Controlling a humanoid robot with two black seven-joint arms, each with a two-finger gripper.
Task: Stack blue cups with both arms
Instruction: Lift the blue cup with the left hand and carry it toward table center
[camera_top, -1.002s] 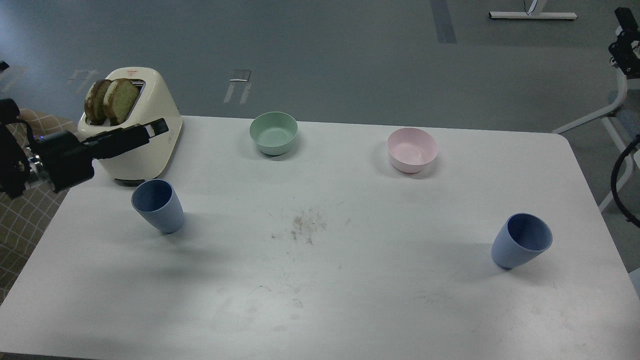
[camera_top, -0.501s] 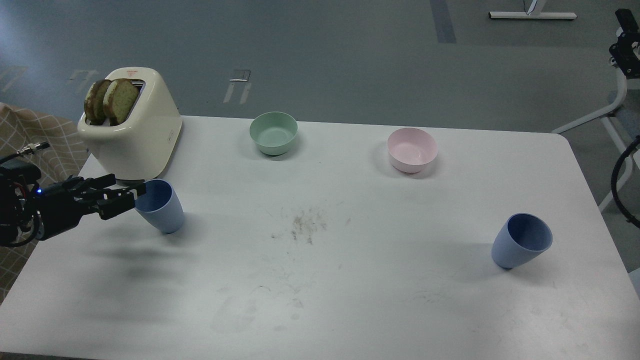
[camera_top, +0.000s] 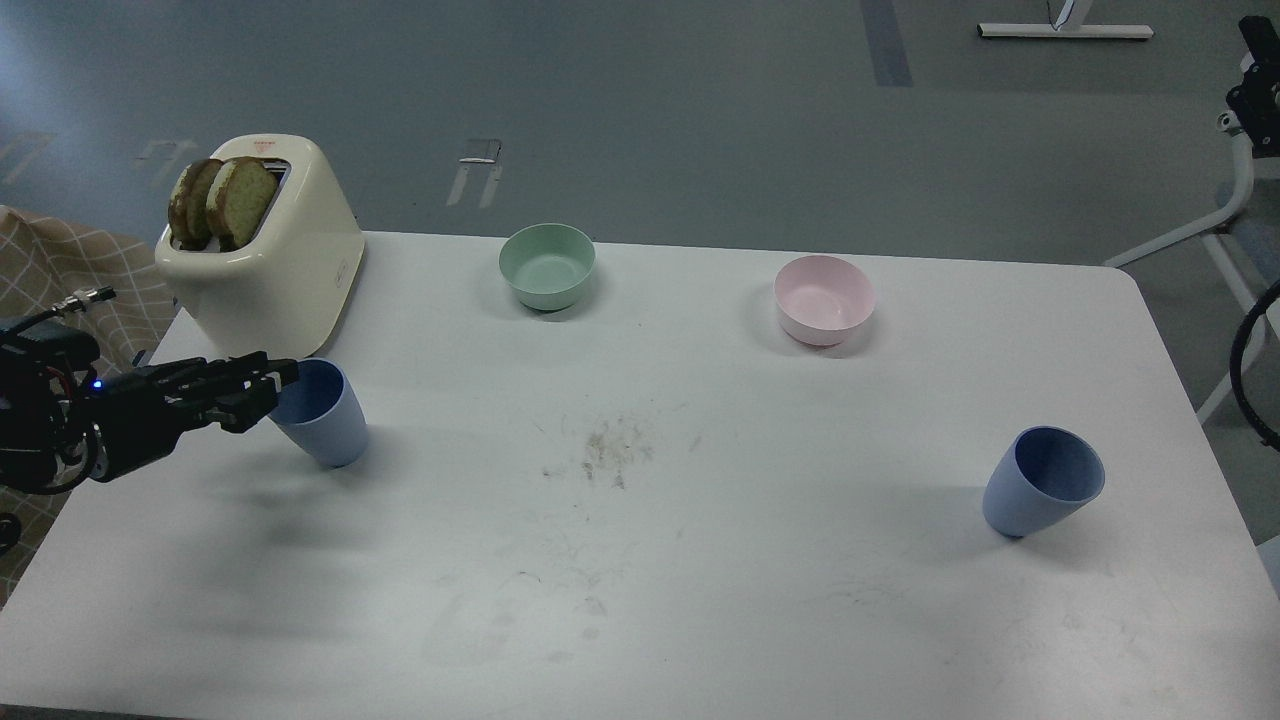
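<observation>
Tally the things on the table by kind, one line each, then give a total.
Blue cups: 2, one by the left gripper at, one at
Bowls: 2, mint-green bowl and pink bowl
Toaster: 1
Bread slices in the toaster: 2, at and
Total: 7

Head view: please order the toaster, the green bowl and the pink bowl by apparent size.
1. Toaster, clearly largest.
2. Pink bowl and green bowl: they look nearly alike, so I do not rank them.
</observation>
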